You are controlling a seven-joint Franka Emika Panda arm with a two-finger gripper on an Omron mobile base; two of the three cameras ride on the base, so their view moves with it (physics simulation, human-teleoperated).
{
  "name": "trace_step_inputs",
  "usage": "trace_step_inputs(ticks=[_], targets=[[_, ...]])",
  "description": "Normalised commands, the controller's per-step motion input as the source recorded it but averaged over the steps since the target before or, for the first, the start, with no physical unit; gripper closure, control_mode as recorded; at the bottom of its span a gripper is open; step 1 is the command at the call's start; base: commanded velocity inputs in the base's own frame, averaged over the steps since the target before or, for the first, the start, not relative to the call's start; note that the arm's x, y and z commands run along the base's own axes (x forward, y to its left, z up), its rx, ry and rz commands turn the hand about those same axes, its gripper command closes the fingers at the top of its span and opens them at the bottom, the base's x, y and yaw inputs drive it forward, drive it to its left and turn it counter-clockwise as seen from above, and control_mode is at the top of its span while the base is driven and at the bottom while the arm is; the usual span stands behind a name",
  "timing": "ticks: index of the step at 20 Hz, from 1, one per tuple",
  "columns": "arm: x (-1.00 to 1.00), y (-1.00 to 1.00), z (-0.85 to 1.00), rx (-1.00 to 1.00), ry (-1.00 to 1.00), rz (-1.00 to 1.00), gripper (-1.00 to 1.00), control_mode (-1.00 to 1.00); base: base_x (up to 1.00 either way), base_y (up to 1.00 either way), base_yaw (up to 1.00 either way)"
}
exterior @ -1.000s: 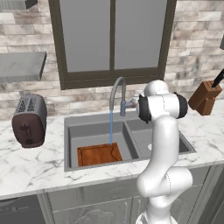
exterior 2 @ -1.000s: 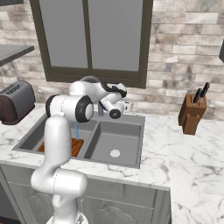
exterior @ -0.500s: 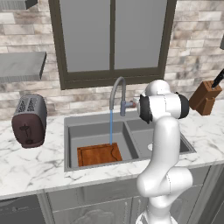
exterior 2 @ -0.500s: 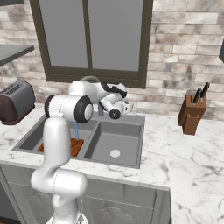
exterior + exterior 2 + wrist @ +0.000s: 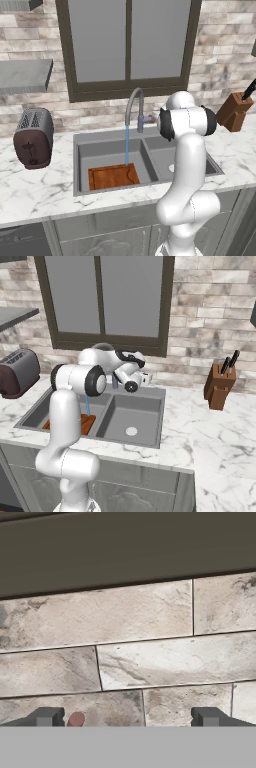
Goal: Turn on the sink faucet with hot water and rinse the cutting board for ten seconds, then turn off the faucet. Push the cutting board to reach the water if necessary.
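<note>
The sink faucet (image 5: 134,106) arches over the left basin of the sink (image 5: 75,165). A thin blue stream of water (image 5: 126,145) falls from it onto the cutting board (image 5: 112,176), which lies flat on the left basin floor. In the right base view my gripper (image 5: 145,377) hovers behind the sink by the faucet base, pointing at the brick wall. In the hand view the gripper (image 5: 127,717) is open, and the lever's reddish tip (image 5: 76,719) sits just inside the left fingertip (image 5: 47,716). My arm hides part of the cutting board (image 5: 88,424).
A dark toaster (image 5: 32,137) stands on the marble counter left of the sink. A brown knife block (image 5: 233,111) with knives stands at the right by the wall. A window (image 5: 130,45) is above the faucet. The right basin (image 5: 131,417) holds a round drain.
</note>
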Motion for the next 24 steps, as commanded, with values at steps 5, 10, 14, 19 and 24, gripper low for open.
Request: trace_step_inputs(ticks=[5,10,14,19,24], targets=[[0.00,-0.12,0.20,0.00,0.00,0.00,-1.00,-1.00,0.00,0.00,0.00],[0.00,-0.06,0.27,0.00,0.00,0.00,-1.00,-1.00,0.00,0.00,0.00],[0.00,0.00,0.27,0.00,0.01,0.00,-1.00,-1.00,0.00,0.00,0.00],[0.00,0.00,0.26,0.00,0.02,0.00,-1.00,-1.00,0.00,0.00,0.00],[-0.03,0.00,0.04,0.00,0.04,0.00,-1.00,-1.00,0.00,0.00,0.00]])
